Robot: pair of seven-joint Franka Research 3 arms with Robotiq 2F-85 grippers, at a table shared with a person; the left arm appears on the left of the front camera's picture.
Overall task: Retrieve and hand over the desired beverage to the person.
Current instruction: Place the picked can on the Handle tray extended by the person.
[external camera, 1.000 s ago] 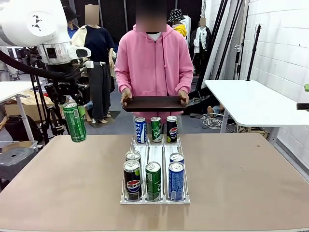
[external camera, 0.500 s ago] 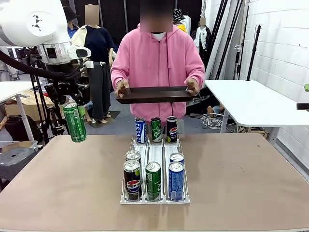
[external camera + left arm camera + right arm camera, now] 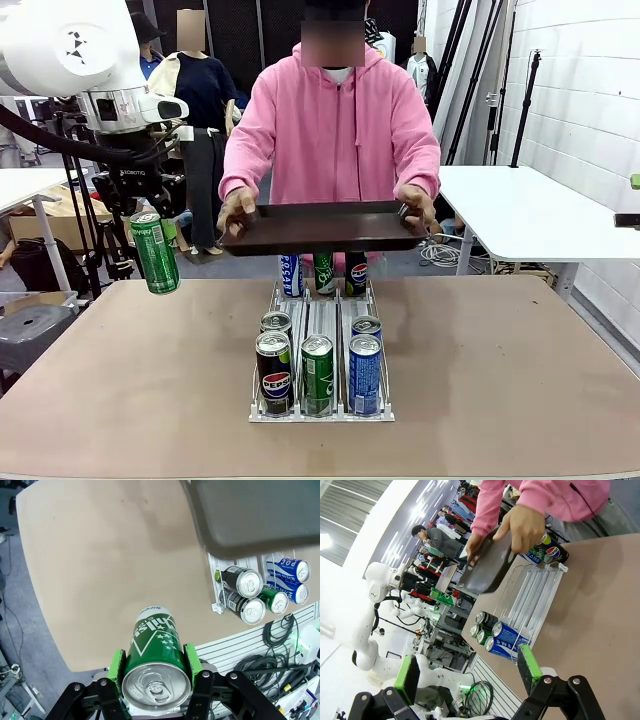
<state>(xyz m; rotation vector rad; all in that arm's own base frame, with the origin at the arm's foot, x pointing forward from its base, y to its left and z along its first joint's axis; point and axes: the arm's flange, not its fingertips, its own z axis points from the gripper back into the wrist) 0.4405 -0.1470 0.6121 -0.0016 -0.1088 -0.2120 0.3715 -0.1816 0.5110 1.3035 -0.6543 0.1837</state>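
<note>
Green can [image 3: 155, 258] is already out of the rack [image 3: 322, 411] and hangs in the air above the left side of the worktop [image 3: 500, 380], tilted a little, its base clear of the surface. Retrieval looks done; the handover is what remains. The person [image 3: 335, 130] stands at the far side and holds a dark tray [image 3: 320, 228] out level with both hands, above the far end of the rack. The can and the tray are well apart, so the can has yet to be carried right and across to the tray and let go there.

The left gripper [image 3: 155, 666] is clamped on the can near its top, one green pad [image 3: 117, 664] pressed on each side just under the rim, with the pull-tab end facing the wrist camera. The right gripper [image 3: 467, 672] has its jaws spread wide and nothing between them; it hangs above the right part of the worktop, touching nothing. Other cans, black, green and blue, stand in the rack's lanes at the near and far ends.
</note>
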